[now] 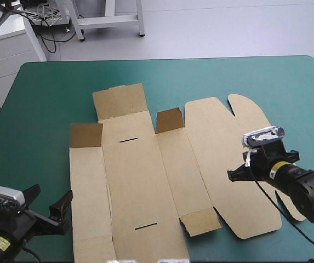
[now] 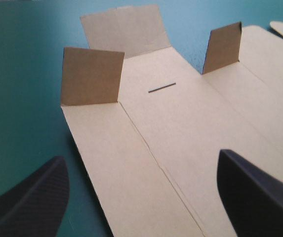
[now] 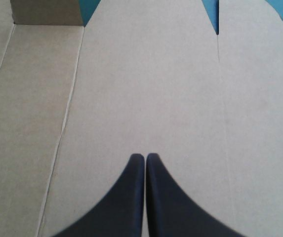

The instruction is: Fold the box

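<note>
The brown box (image 1: 146,181) lies as a cut sheet, almost flat, in the middle of the teal-green table (image 1: 36,98). Three small flaps at its far end stand up: one at the far-left corner (image 2: 92,76), one on the far edge (image 2: 124,29), one further right (image 2: 222,47). My left gripper (image 1: 50,196) is open at the sheet's near-left edge, with the left side panel (image 2: 131,163) between and below its fingers. My right gripper (image 1: 233,175) is shut, its tip (image 3: 144,157) over the wide rounded lid panel (image 3: 146,74) on the right; whether it touches is unclear.
Teal-green cover shows as a broad band left of the sheet and along the far side (image 1: 211,76). The lid panel's rounded edge reaches toward the table's right side (image 1: 261,118). The sheet's near edge lies close to the table's front edge.
</note>
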